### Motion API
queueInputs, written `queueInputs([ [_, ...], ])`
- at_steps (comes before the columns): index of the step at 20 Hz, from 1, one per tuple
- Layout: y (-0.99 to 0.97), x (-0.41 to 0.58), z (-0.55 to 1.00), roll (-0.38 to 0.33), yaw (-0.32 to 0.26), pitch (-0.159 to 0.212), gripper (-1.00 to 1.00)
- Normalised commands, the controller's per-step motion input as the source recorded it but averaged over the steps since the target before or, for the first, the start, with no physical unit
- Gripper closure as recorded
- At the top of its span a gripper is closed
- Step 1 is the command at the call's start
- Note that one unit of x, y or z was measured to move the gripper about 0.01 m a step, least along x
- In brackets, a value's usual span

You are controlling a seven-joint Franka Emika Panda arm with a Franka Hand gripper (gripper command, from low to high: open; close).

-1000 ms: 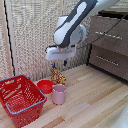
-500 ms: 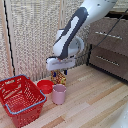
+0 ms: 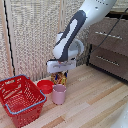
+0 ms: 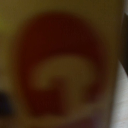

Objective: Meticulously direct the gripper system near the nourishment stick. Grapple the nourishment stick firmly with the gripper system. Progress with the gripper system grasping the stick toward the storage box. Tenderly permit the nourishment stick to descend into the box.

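The snack packet (image 3: 61,80), orange-yellow with red and dark pattern, stands behind the pink cup, against the wall panel. My gripper (image 3: 60,74) is right down over its top, with the white flat block just above it. The fingers are too small and blurred to show how they stand. In the wrist view the packet (image 4: 60,65) fills the picture as a blurred yellow face with a red round mark, very close. The red basket (image 3: 20,97) with light blue rim trim stands on the floor at the exterior view's left, apart from the gripper.
A small red bowl (image 3: 45,86) sits between the basket and the packet. A pink cup (image 3: 59,94) stands just in front of the packet. A dark drawer cabinet (image 3: 107,52) stands at the exterior view's right. The floor is light wood.
The arm has come down and the gripper now sits lower, right on the packet's top. Packet, cup, bowl and basket have not moved.
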Motion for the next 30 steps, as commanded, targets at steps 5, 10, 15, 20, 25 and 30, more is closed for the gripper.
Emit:
queueInputs([
  [5, 0.04, 0.026, 0.10, 0.014, 0.000, 0.006, 1.00],
  [10, 0.01, 0.160, 0.46, 0.023, 0.000, 0.023, 1.00],
  [15, 0.00, 0.389, 0.85, 0.006, 0.018, 0.057, 1.00],
  [20, 0.02, 0.501, 1.00, 0.000, 0.011, 0.027, 1.00],
  [25, 0.26, 0.336, 0.96, 0.015, 0.024, 0.077, 1.00],
  [30, 0.59, 0.090, 0.84, 0.030, 0.043, 0.117, 1.00],
])
